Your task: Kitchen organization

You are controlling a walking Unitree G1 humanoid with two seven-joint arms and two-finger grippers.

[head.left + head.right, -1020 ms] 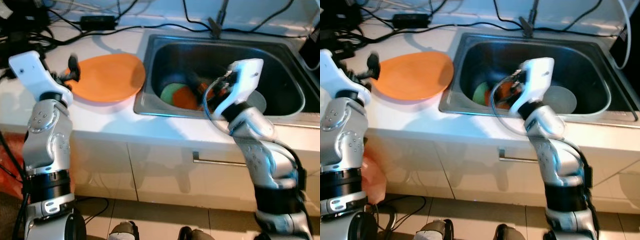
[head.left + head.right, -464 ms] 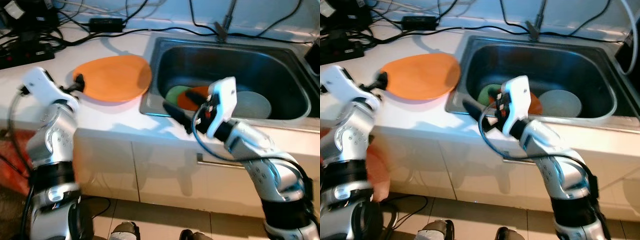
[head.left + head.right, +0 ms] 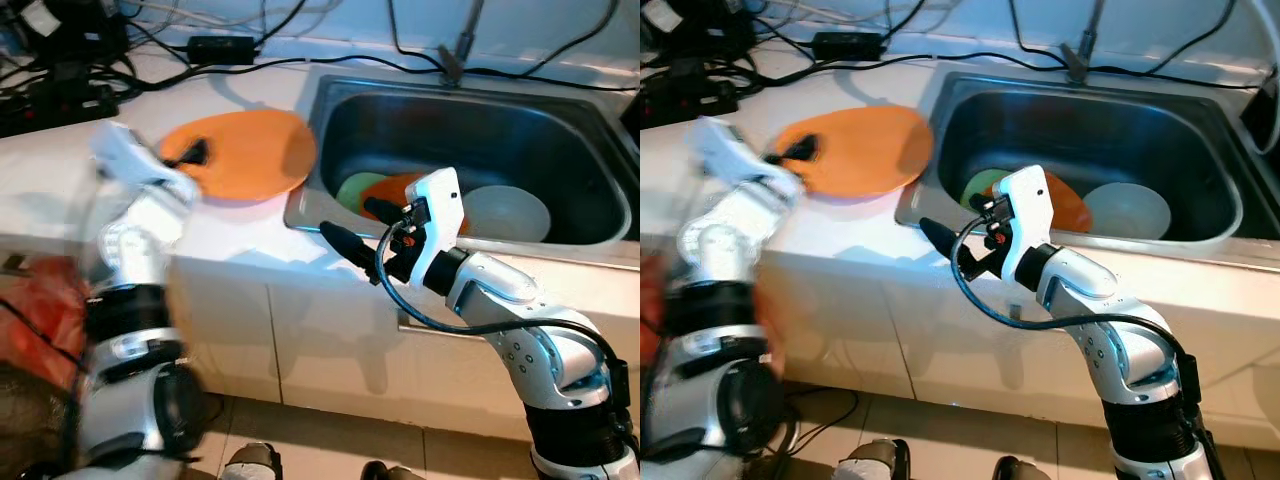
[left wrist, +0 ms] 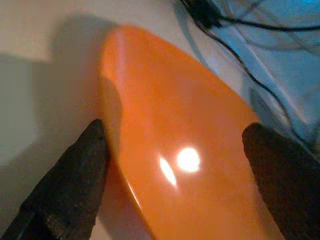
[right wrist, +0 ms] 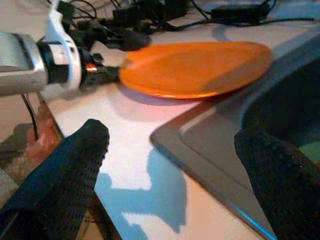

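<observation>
White countertop (image 3: 240, 230), orange plate (image 3: 250, 152), black cables (image 3: 60, 70)

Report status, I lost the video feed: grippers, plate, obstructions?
Left gripper open, straddling orange plate on the counter. Right gripper open, empty, over sink corner. Cables behind plate, not blocking.

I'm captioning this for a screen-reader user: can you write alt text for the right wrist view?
An orange plate lies on a white counter beside the steel sink. The left tool reaches the plate's edge, and the right tool's two open black fingers frame the foreground. Black cables lie behind the plate.
</observation>
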